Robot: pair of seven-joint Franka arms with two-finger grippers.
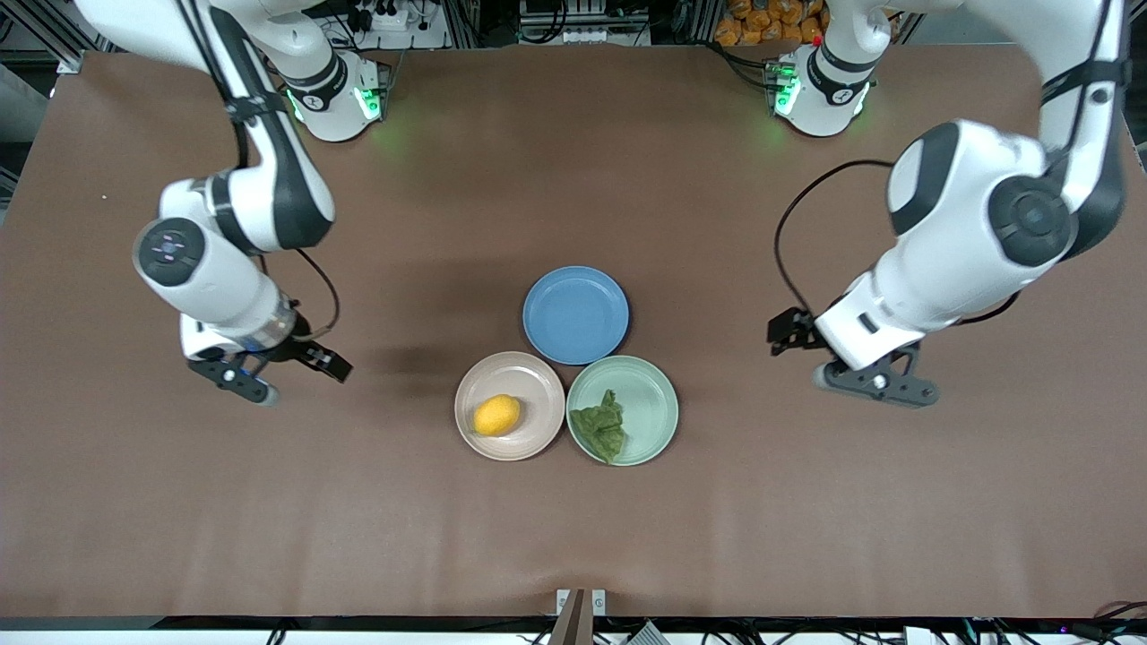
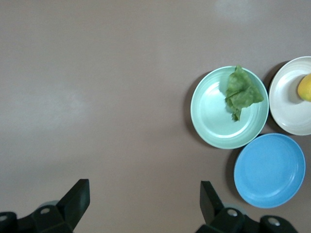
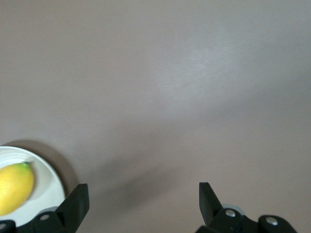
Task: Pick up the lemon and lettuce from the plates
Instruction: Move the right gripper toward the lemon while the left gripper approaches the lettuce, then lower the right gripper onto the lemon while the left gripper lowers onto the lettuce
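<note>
1. Plates sit in a tight cluster at the middle of the brown table (image 1: pixel 573 537): we see the beige plate (image 1: pixel 529 439) toward the right arm's end, the mint green plate (image 1: pixel 650 399) just beside it toward the left arm's end, rims nearly touching, and a blue plate (image 1: pixel 575 313) farther from the front camera, close against both.
2. We find the lemon (image 1: pixel 496 415) lying on the beige plate, off centre toward the right arm's end, inside the rim.
3. We find the lettuce (image 1: pixel 602 426) crumpled on the mint green plate, on the part nearest the beige plate, its tip reaching toward the rim closest to the front camera.
4. Our right gripper (image 1: pixel 269 374) hangs over bare table well apart from the beige plate, toward the right arm's end, fingers (image 3: pixel 73 206) spread wide and holding nothing.
5. Our left gripper (image 1: pixel 851 363) hangs over bare table toward the left arm's end, well apart from the mint green plate, fingers (image 2: pixel 75 199) likewise spread and holding nothing.
6. We see bare table between each gripper and its nearer plate, and a broad bare strip between the plates and the table edge nearest the front camera.
</note>
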